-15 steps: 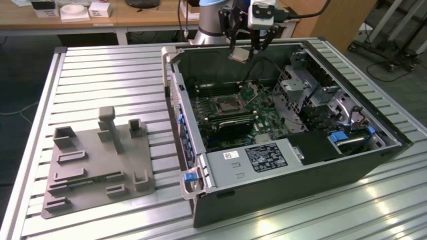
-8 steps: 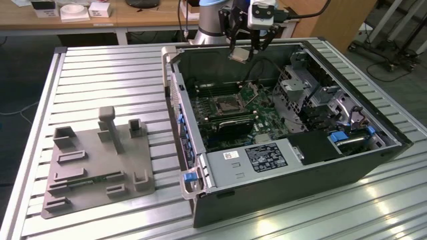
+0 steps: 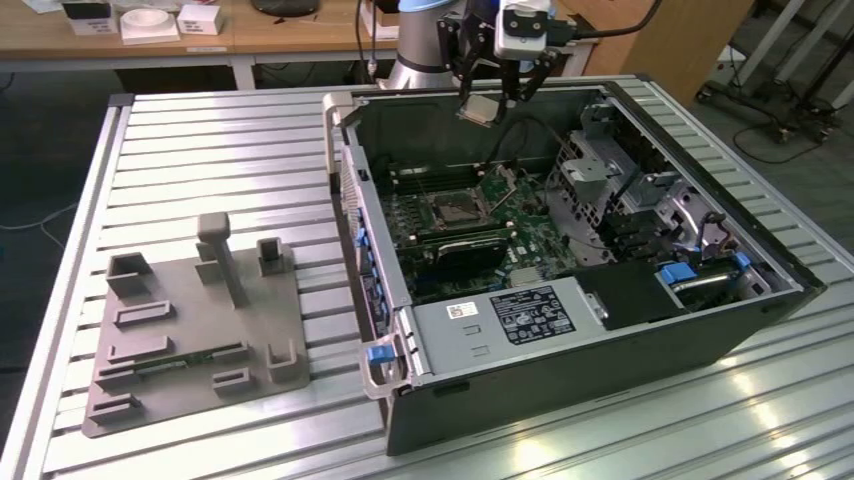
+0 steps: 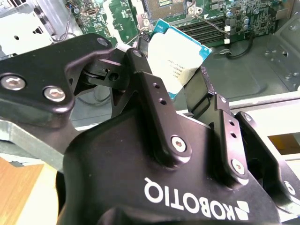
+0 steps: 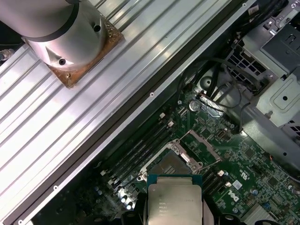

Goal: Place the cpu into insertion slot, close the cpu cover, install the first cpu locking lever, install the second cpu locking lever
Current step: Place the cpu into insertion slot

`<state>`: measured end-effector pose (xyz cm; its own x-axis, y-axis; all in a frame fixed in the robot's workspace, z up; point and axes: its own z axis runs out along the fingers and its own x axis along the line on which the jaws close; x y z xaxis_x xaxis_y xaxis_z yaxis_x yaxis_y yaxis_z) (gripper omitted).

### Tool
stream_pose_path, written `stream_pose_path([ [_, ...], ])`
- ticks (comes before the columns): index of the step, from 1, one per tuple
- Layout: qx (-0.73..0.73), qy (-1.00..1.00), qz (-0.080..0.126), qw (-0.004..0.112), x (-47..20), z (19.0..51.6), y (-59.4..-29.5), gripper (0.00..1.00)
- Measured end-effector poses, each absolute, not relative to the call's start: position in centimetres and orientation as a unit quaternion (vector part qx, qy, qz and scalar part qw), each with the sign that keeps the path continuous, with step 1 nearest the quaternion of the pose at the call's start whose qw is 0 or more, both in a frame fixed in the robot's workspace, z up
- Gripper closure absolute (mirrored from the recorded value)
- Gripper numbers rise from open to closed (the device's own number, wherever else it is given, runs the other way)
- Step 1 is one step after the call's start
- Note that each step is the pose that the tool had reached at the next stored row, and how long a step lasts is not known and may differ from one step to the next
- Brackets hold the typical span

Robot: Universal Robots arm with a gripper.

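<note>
My gripper (image 3: pixel 486 100) hangs high over the back edge of the open computer case (image 3: pixel 400 330), shut on the cpu (image 3: pixel 481 110). In both wrist views the cpu (image 4: pixel 180 51) (image 5: pixel 174 199) is a square silver-topped chip on a teal board, pinched at two opposite edges by the black fingers (image 4: pixel 140 49). The insertion slot (image 3: pixel 457 208) (image 5: pixel 169 164) lies well below it on the green motherboard (image 3: pixel 541 230), dark centre exposed. The cpu cover (image 5: pixel 202 149) stands swung up beside the slot.
A grey box with a white label (image 3: pixel 534 310) and a metal drive cage (image 3: pixel 614 170) fill the case's near and right parts. A grey fixture plate (image 3: pixel 200 320) lies on the slatted table at the exterior view's left. The arm's base (image 5: pixel 65 33) stands behind the case.
</note>
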<state>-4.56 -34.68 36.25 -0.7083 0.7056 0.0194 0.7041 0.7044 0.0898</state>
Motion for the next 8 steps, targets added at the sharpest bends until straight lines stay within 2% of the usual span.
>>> stream_pose_path([
  [8,0.383,0.923,0.045,0.008,-4.56,36.21,-34.67,0.46],
])
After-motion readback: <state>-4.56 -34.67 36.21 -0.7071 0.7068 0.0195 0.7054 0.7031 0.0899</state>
